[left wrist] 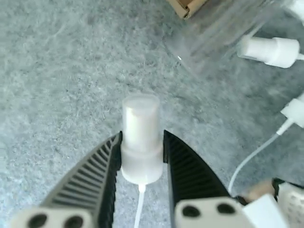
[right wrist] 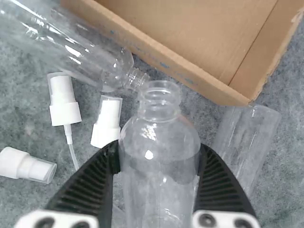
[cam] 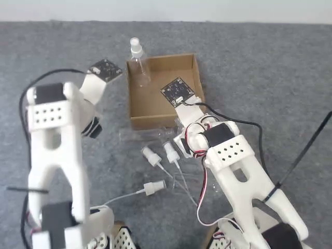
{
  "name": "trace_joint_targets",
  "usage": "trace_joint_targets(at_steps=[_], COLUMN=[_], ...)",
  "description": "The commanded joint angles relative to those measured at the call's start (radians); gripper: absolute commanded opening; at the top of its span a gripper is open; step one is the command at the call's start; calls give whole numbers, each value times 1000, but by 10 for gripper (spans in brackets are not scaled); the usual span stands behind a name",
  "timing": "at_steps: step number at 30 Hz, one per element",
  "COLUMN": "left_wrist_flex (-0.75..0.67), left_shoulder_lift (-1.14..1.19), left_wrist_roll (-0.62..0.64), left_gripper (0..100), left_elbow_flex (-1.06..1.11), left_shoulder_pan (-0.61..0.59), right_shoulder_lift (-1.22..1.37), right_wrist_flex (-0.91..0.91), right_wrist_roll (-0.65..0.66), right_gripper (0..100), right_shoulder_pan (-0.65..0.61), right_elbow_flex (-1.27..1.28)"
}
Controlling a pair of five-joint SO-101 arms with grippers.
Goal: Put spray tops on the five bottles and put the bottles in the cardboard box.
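Now, near the cardboard box [cam: 155,123], left jaws pinch a spray top [left wrist: 141,142], right jaws clasp a bottle [right wrist: 159,156].

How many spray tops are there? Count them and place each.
5 spray tops: one on the bottle in the cardboard box, one in the left gripper, three loose on the mat in front of the box. Others may be hidden under the arms.

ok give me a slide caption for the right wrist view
Right pincer shut on a capless bottle, with loose spray tops and the cardboard box nearby.
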Motion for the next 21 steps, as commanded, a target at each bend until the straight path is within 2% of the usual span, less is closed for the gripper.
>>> trace_joint_targets(at_steps=[1,7,13,16,21], left_wrist_flex=[-80,-98,-103,-103,-106], left_shoulder_lift=[-158,-287,-376,-416,-489], left_wrist_roll=[34,103,222,262,399], left_gripper=[13,13,13,13,13], left_elbow_flex=[73,125,125,125,122], left_shoulder_pan=[8,6,9,57,138], right_shoulder_lift=[-54,-54,-54,-54,-56], right_wrist_flex=[-24,-24,-24,-24,-24], right_wrist_roll=[2,2,2,2,2], right_gripper=[102,102,102,102,102], right_shoulder_pan=[10,10,12,8,10], right_elbow_flex=[-9,-8,-8,-8,-8])
